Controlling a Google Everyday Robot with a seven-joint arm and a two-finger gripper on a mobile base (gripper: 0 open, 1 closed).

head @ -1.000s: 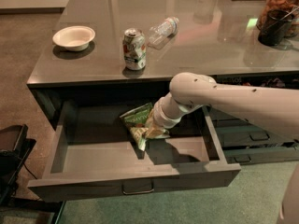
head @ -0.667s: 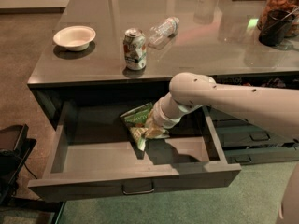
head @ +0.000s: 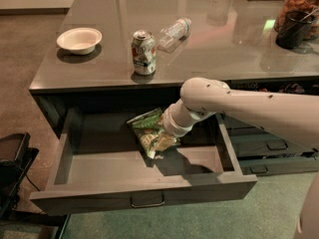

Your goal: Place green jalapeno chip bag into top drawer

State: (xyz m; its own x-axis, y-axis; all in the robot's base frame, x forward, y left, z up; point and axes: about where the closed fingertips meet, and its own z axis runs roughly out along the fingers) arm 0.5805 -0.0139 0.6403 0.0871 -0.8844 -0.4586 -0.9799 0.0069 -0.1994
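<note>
The top drawer (head: 144, 193) is pulled wide open below the counter, with its metal handle at the front centre. The green jalapeno chip bag (head: 148, 131) lies inside it, near the middle and towards the back, crumpled and tilted. My arm reaches down from the right into the drawer. My gripper (head: 163, 133) is at the bag's right edge, mostly hidden behind the wrist and the bag.
On the counter (head: 219, 49) stand a green-and-white soda can (head: 143, 53), a clear plastic bottle (head: 174, 33) on its side and a white bowl (head: 79, 40). Dark containers (head: 294, 19) stand at the back right. Narrower stacked drawers (head: 271, 153) are on the right.
</note>
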